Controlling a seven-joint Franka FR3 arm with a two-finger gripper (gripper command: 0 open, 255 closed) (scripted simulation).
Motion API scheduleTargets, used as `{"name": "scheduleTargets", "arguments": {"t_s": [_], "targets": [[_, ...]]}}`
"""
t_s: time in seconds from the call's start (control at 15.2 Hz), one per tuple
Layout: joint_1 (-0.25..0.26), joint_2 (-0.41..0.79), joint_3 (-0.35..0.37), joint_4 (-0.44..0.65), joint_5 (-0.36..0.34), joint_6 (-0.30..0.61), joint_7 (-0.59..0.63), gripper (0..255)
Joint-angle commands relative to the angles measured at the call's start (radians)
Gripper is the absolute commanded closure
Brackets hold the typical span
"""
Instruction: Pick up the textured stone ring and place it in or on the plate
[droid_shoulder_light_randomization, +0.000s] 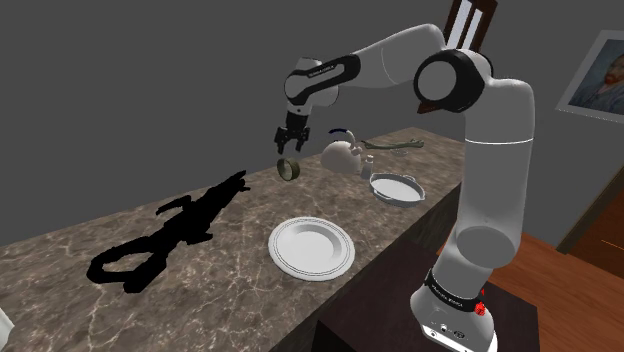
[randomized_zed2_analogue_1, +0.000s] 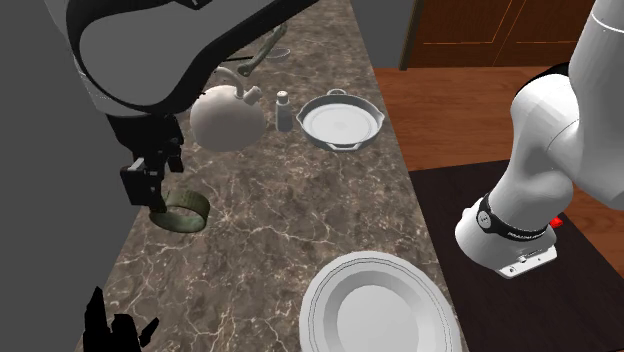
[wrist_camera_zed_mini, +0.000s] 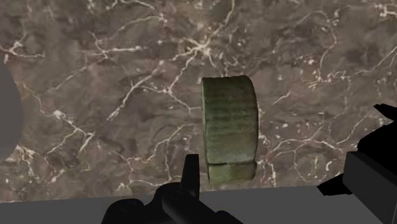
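Ring (droid_shoulder_light_randomization: 288, 170), veined brown countertop (droid_shoulder_light_randomization: 200, 295), grey wall (droid_shoulder_light_randomization: 120, 90)

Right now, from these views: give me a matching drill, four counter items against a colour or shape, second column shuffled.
1 ring
2 plate
3 pan
4 kettle

A white, bulbous body, arched handle
B olive green
C shallow, with side handles
D flat white disc, no handles

Pairs: 1-B, 2-D, 3-C, 4-A
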Motion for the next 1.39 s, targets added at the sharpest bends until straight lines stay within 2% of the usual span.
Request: {"name": "scheduleTargets", "arguments": {"t_s": [0.0,0.4,0.86,0.92,1.32], "targets": [[0.000,0.019,0.002,0.001,0.004,0.019,-0.003,0],[0.001,0.057,0.008,-0.022,0.014,0.078,-0.009,0],[0.001,0.057,0.008,-0.022,0.014,0.078,-0.009,0],[0.001,0.057,0.008,-0.022,0.014,0.078,-0.009,255],[0.001,0.057,0.008,-0.021,0.014,0.078,-0.010,255]]}}
